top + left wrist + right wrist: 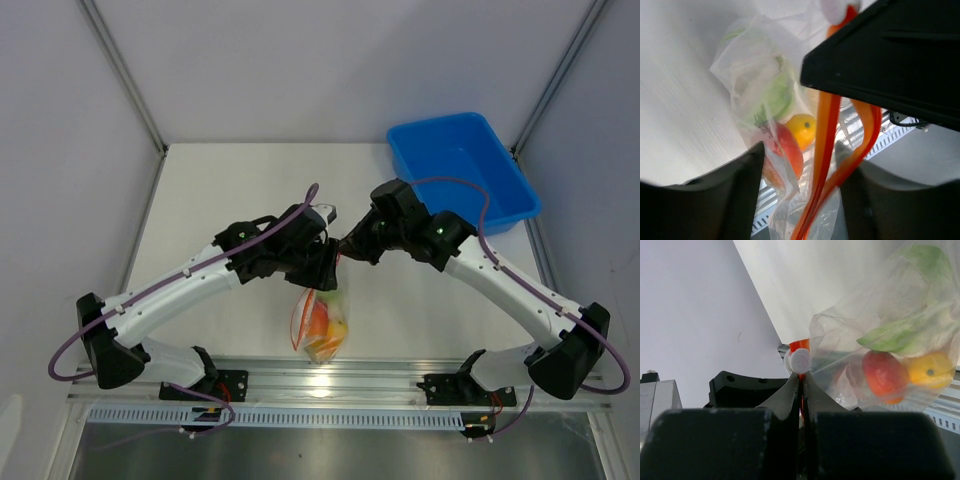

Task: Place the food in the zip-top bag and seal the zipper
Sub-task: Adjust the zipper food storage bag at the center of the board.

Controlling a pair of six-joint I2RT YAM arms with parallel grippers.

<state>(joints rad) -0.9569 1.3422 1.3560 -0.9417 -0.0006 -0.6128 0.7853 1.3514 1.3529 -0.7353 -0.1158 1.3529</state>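
**Fig.** Both arms meet over the middle of the surface [220,190], at the centre of the overhead view. The zip-top bag [322,322] trails from them toward the lower edge of the frame.

All the food is inside the bag. In the right wrist view, the red-orange piece [883,376] and the yellow-orange piece [931,370] sit at right centre. The white-and-green lump [772,95] fills the upper left of the left wrist view. I read loading as done and sealing as the step in hand.

I have the right fingers [785,400] pressed together on the end of the zipper [825,130], just under a white tab [801,361]. That pinch anchors the mouth so the strip is held taut.

The left fingers [742,192] are spread, one at lower left and one at lower right of their view. Both orange-red strands pass between them, seemingly with a gap on either side. The strands bow apart there, so I judge that stretch of the mouth to be unsealed. Straddling the strip this way sets the left fingers up to close on it and press along its length.

The risk I see is the crinkly film bunching between the fingers in place of the strip.

The blue bin [460,165] at upper right plays no part.
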